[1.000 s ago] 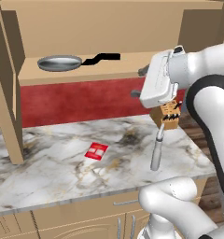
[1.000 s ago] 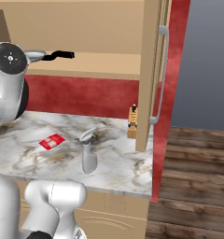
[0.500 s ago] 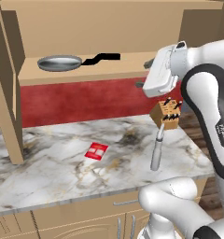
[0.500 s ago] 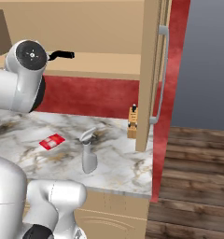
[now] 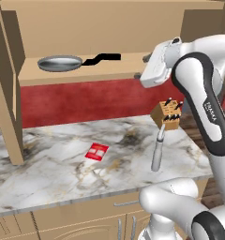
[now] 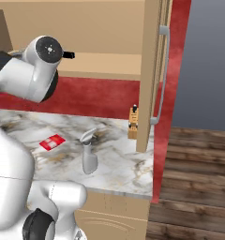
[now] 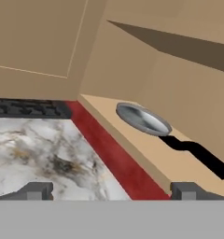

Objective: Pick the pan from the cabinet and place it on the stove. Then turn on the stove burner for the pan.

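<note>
Pan (image 5: 59, 63) lies flat on the open cabinet's (image 5: 11, 79) bottom shelf, bowl toward 9 o'clock and its thin black handle running toward 3 o'clock along the shelf in the left base view. In the hand view the pan (image 7: 143, 119) sits at about 1 o'clock from the gripper (image 7: 111, 191), handle stretching down toward 4 o'clock; the two fingertips (image 7: 37, 190) stand far apart at the lower edge with nothing between them, so the jaws are wide and hold nothing. The hand hangs at the shelf's right end, well apart from the pan, near the end of the handle's side.

Below the shelf a red backsplash (image 5: 86, 101) meets a marble counter (image 5: 48, 164). On the counter lie a small red packet (image 5: 97, 152), a grey spray bottle (image 5: 157, 150) at 4 o'clock from it, and a wooden knife block (image 5: 167, 115) near the counter's right edge. Black stove (image 7: 27, 108) grates show at 9 o'clock in the hand view, past the counter. The cabinet's open door (image 6: 154, 70) with its silver bar handle (image 6: 162, 75) stands at 2 o'clock in the right base view.
</note>
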Robot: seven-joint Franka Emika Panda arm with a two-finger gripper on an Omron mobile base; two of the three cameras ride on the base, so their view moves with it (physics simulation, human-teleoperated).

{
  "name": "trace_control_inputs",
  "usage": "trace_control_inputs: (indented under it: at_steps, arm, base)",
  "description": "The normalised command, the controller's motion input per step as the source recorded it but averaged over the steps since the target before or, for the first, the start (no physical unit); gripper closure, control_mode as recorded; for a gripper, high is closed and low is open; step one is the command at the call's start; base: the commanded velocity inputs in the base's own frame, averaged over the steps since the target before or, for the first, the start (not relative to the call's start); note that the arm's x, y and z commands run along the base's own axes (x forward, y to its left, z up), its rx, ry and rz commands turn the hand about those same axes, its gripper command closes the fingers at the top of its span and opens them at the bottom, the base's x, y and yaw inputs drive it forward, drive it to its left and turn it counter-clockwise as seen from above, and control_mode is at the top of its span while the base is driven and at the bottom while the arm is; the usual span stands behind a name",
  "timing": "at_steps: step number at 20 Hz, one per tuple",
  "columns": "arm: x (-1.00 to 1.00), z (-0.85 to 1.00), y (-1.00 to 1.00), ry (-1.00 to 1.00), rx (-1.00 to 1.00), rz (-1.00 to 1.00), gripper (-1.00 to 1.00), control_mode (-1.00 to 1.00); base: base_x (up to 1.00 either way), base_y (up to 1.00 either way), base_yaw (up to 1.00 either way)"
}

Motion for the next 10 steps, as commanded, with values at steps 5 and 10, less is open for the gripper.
trace_control_inputs:
  at_steps: [5, 10]
  arm:
    - [0.5, 0.0, -0.03, -0.02, 0.0, 0.0, -1.0, -1.0]
    - [0.41, 0.0, 0.0, -0.01, 0.0, 0.0, -1.0, -1.0]
  base:
    - [0.0, 0.0, 0.0]
    - [0.0, 0.0, 0.0]
